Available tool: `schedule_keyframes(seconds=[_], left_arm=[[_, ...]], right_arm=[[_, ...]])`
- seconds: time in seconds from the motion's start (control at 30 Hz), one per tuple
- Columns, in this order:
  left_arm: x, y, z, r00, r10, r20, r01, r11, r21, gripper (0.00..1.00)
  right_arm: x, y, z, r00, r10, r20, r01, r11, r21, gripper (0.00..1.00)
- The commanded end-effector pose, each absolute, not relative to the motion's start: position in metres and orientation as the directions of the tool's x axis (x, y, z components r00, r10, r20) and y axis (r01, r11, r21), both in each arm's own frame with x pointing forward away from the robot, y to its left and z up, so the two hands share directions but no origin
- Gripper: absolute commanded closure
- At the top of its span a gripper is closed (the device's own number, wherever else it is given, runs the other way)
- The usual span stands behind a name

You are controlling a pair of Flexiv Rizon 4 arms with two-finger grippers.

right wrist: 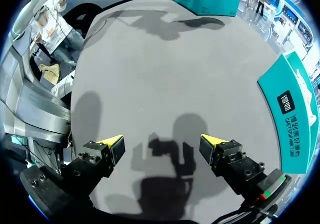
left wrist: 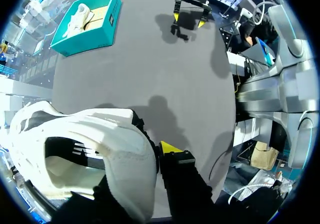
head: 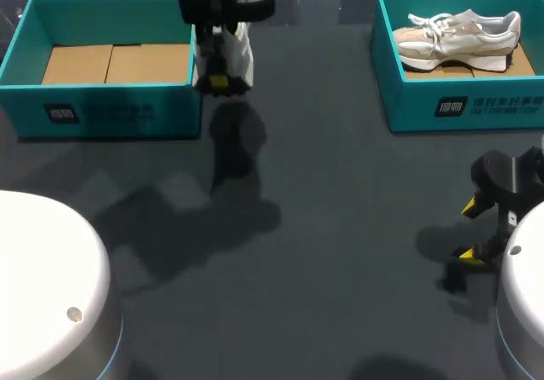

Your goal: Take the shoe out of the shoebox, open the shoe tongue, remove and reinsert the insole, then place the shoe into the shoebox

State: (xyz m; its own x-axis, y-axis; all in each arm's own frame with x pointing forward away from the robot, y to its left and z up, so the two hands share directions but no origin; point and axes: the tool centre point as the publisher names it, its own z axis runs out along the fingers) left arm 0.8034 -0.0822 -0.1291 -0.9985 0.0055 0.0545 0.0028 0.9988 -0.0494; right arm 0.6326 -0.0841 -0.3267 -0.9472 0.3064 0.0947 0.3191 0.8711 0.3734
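The left shoebox (head: 102,108) stands at the far left corner of the bench (head: 340,227), and only its brown cardboard floor shows inside. Just beside its right wall hangs the left tool (head: 218,80), clamped on a white shoe (head: 238,53) that is lifted clear of the bench. In the left wrist view the shoe (left wrist: 100,144) fills the space by the fingers; one yellow tip shows against its side and the other is hidden behind it. The middle of the dark bench carries only shadows. At the far right corner sits the right shoebox (head: 463,108), with a second shoe (head: 459,33), pale with white laces, standing upright inside. Nearer, at the right edge, the right tool (head: 472,230) hangs low over the bench, its fingers (right wrist: 112,145) spread wide with nothing between them.
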Motion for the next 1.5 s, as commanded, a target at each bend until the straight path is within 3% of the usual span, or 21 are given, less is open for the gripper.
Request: schedule_keyframes(seconds=[0.03, 0.87, 1.07, 1.23, 1.5], left_arm=[[0.834, -0.039, -0.118, -0.998, 0.008, 0.067, 0.004, 0.997, -0.072, 1.00], [0.988, 0.199, -0.139, -0.992, -0.045, 0.118, -0.053, 0.996, -0.067, 1.00], [1.003, 0.219, -0.146, -0.986, 0.123, 0.109, 0.114, 0.990, -0.088, 1.00], [1.013, 0.243, -0.139, -0.842, 0.534, 0.074, 0.530, 0.845, -0.070, 1.00], [1.013, 0.243, -0.139, -0.842, 0.534, 0.074, 0.530, 0.845, -0.070, 1.00]], right_arm=[[0.631, -0.084, -0.326, -0.947, 0.307, 0.092, 0.319, 0.871, 0.373, 0.00], [0.631, -0.084, -0.326, -0.947, 0.307, 0.092, 0.319, 0.871, 0.373, 0.00], [0.631, -0.084, -0.326, -0.947, 0.307, 0.092, 0.319, 0.871, 0.373, 0.00], [0.631, -0.084, -0.326, -0.947, 0.307, 0.092, 0.319, 0.871, 0.373, 0.00], [0.631, -0.084, -0.326, -0.947, 0.307, 0.092, 0.319, 0.871, 0.373, 0.00]])
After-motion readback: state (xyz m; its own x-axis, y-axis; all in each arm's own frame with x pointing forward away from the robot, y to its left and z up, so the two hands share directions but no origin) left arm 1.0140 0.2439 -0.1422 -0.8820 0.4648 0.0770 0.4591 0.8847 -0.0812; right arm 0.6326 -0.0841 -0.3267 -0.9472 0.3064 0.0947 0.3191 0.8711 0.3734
